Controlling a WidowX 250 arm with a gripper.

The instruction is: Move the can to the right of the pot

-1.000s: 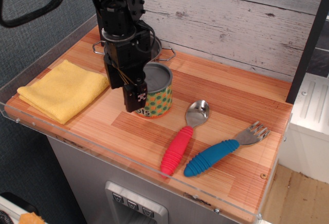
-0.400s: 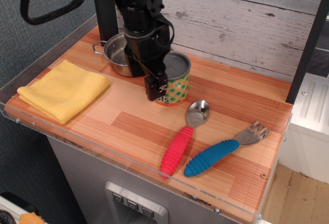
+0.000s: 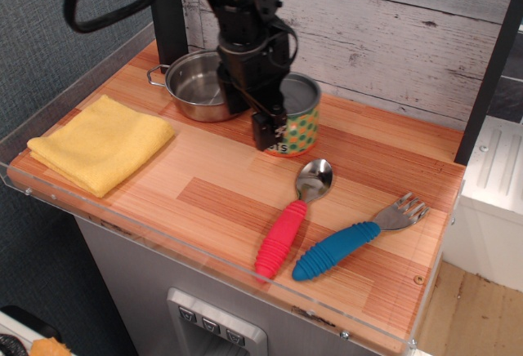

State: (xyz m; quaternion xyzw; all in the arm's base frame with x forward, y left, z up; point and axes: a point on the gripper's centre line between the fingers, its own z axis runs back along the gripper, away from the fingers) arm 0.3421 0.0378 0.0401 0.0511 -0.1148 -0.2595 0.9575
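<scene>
The can (image 3: 296, 119), a squat tin with a grey lid and an orange-yellow label with green dots, is at the back of the wooden table, just right of the pot (image 3: 196, 86). The pot is shiny steel with a loop handle showing at its left. My gripper (image 3: 274, 123) comes down from above and is against the can's left side. One black finger (image 3: 265, 130) shows in front of the label. The can's base is on the table. The arm hides the pot's right rim.
A folded yellow cloth (image 3: 102, 142) lies at the left. A red-handled spoon (image 3: 292, 217) and a blue-handled fork (image 3: 355, 238) lie in front and to the right of the can. A clear acrylic rim (image 3: 204, 251) edges the table; a plank wall stands behind.
My gripper has pushed the can from in front of the pot back and to the right. The pot, hidden by the arm before, now shows at the can's left.
</scene>
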